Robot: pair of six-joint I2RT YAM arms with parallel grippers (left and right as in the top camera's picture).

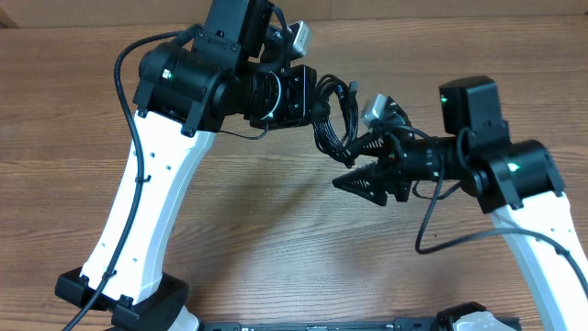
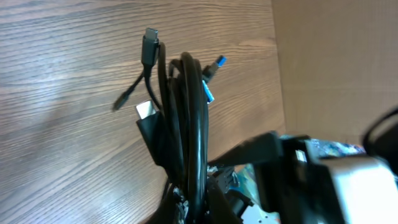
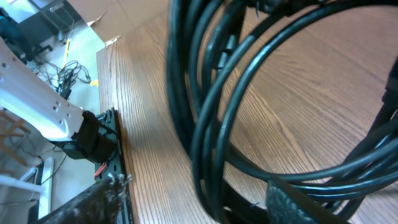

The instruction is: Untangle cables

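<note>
The cables (image 1: 333, 124) are a bundle of thin black loops held up off the wooden table (image 1: 276, 257), between the two arms. My left gripper (image 1: 317, 103) is shut on the bundle. In the left wrist view the cables (image 2: 186, 112) rise from its jaws (image 2: 196, 208), with a dark plug (image 2: 149, 40), a blue plug (image 2: 214, 65) and a light tip (image 2: 144, 111) at the far end. My right gripper (image 1: 360, 161) stands open around the lower loops. In the right wrist view the cables (image 3: 211, 124) pass between its widely spread fingers (image 3: 96, 199).
The left arm's white link and base (image 1: 119, 294) stand at the front left. The right arm's own thick cable (image 1: 441, 230) droops over the table at the right. The right wrist view shows the table's edge (image 3: 109, 93) with a black rail along it.
</note>
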